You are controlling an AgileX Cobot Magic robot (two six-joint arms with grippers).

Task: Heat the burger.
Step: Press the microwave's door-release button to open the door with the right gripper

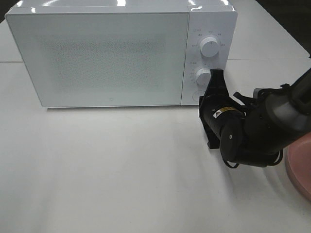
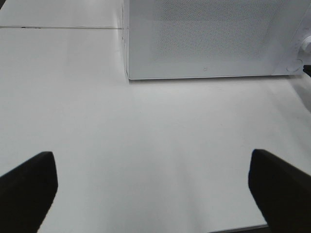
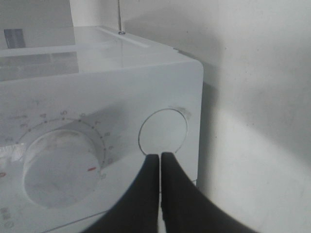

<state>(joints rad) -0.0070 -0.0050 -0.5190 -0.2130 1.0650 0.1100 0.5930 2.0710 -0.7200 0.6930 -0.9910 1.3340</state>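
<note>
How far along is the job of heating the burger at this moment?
Done: nothing certain; the microwave door is closed and no burger is in view, so I cannot tell if it is inside. In hand: the shut right pincer points at the round button below the dials. Still to do: likely the heating itself; the left pincer hangs open.

A robot lab or test bench, staged with kitchen things, is suggested. A white microwave with two dials is set on a plain white surface, which is built of panels met at a visible seam. A black robot arm with cabling is seen at the microwave's control panel. The rim of a pink plate is seen beside the arm. A dark background is glimpsed behind.
</note>
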